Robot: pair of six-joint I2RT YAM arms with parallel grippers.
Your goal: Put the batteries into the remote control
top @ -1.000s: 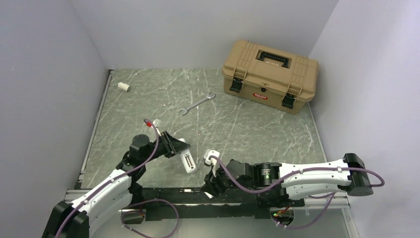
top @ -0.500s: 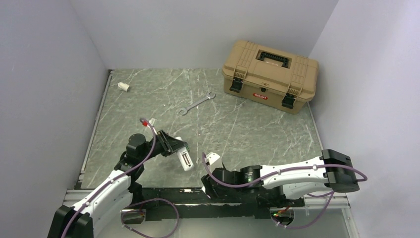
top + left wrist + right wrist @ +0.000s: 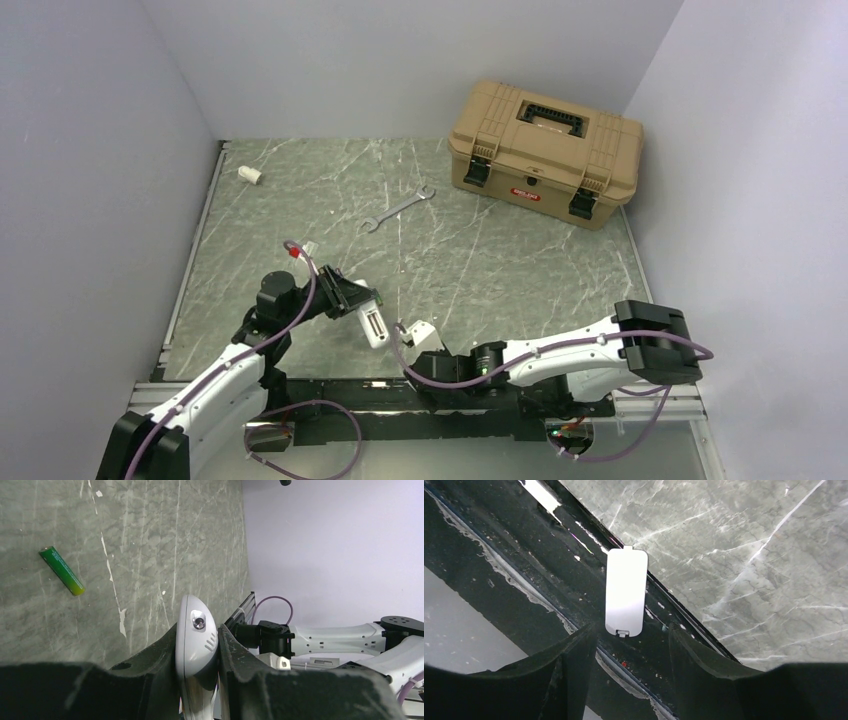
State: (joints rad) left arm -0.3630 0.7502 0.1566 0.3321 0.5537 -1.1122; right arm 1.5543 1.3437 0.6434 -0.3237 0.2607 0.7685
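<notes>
My left gripper (image 3: 358,303) is shut on the white remote control (image 3: 373,326) and holds it above the near part of the table; its recess faces up in the top view. In the left wrist view the remote's rounded end (image 3: 196,630) is clamped between both fingers. The green battery (image 3: 62,570) lies on the table, apart from the gripper. The dark blue-purple battery is not in view. My right gripper (image 3: 631,647) is open and empty over the black rail at the table's near edge, just short of a small loose white tab (image 3: 626,591) that lies there.
A tan toolbox (image 3: 545,150) stands at the back right. A metal wrench (image 3: 396,208) lies mid-table and a short white tube stub (image 3: 249,174) at the back left. The black frame rail (image 3: 524,565) runs along the near edge. Grey walls enclose three sides.
The right arm has folded and its wrist has moved down to the near edge. The left gripper with the remote has barely moved.
</notes>
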